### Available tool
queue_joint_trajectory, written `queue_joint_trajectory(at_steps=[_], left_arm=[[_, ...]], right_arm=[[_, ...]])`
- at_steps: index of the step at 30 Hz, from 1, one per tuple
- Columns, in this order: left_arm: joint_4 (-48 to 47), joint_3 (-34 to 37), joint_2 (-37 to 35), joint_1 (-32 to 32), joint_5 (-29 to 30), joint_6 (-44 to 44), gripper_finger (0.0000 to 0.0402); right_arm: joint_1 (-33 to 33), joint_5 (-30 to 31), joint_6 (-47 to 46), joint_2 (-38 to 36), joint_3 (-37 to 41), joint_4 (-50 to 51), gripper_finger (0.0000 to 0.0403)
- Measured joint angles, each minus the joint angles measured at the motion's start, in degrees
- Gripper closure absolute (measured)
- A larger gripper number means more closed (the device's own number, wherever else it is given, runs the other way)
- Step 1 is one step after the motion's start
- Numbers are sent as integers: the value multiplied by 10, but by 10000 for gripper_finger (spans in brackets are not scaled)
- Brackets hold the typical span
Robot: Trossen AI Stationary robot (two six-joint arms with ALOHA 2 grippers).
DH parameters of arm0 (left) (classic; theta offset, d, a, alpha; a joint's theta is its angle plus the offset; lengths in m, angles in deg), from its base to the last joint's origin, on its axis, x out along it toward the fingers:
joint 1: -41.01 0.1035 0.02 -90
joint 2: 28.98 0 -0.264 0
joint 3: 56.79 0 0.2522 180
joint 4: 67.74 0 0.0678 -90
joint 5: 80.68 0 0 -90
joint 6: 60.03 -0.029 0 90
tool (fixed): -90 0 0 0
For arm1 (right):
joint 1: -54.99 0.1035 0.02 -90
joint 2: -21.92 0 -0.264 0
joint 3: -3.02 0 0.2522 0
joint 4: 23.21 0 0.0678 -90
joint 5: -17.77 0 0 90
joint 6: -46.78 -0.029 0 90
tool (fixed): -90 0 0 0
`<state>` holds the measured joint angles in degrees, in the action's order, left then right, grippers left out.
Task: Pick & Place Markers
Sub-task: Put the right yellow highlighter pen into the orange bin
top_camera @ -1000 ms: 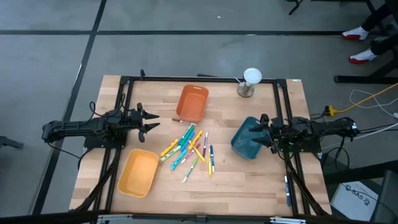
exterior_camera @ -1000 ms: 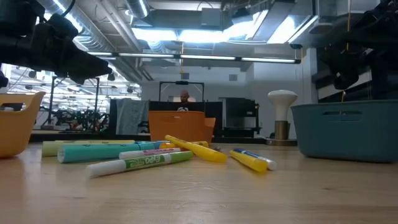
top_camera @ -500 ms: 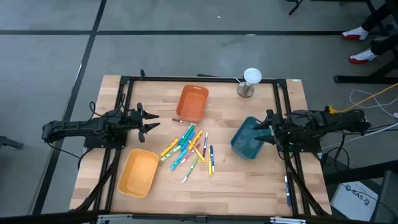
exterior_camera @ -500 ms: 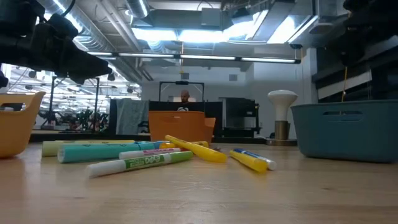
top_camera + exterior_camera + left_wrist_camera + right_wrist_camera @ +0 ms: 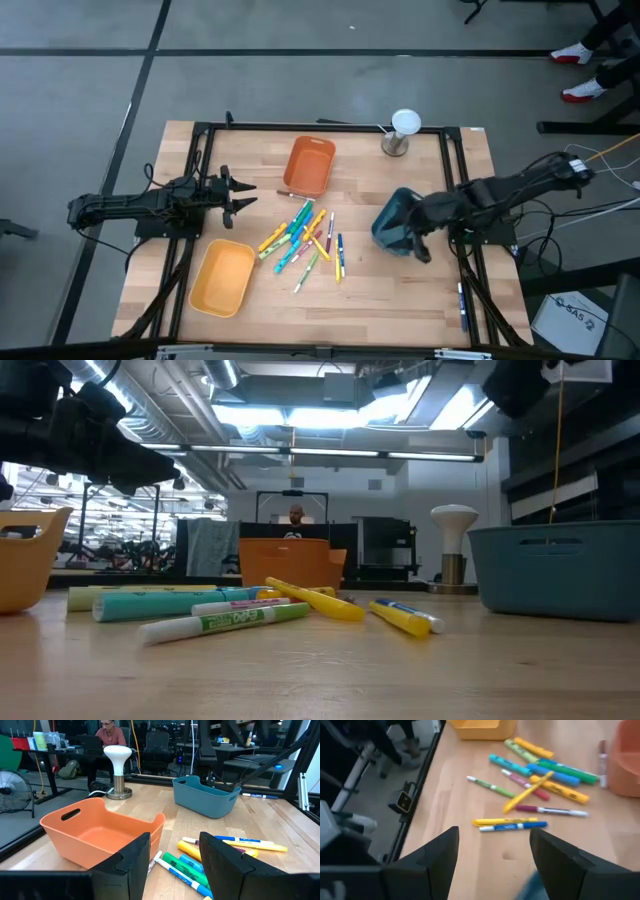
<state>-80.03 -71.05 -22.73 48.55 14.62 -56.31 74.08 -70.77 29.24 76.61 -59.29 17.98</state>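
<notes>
Coloured markers [image 5: 535, 785] (rt wrist: spread)

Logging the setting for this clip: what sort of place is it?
Probably a robotics lab or workshop: exposed ceiling ducts, a person at a desk behind the wooden table, cables on the floor.

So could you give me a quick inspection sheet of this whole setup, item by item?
Surface: wooden table, framed by dark rails.
Job's things: markers lie loose in a pile mid-table; none seen in a bin.
Clutter: orange bin, yellow bin, teal bin, white-topped lamp-like stand.
Grippers: left gripper open, hovering left of the pile; right gripper open, over the teal bin's edge, empty.
Cables: yellow and white cables on the floor at right.
Surroundings: seated person beyond the table; red-and-white shoes at top right.
</notes>
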Motion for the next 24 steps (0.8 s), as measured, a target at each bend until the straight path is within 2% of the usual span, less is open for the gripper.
queue_joint_trajectory(at_steps=[6, 15, 19, 24], left_arm=[[0, 0, 0, 0, 0, 0, 239], [0, 0, 0, 0, 0, 0, 236], [0, 0, 0, 0, 0, 0, 236], [0, 0, 0, 0, 0, 0, 239]], right_arm=[[34, 0, 3, 120, -32, -12, 161], [45, 0, 30, 272, -33, -167, 161], [34, -1, 60, 320, -33, -247, 161], [6, 1, 134, 345, -65, -222, 161]])
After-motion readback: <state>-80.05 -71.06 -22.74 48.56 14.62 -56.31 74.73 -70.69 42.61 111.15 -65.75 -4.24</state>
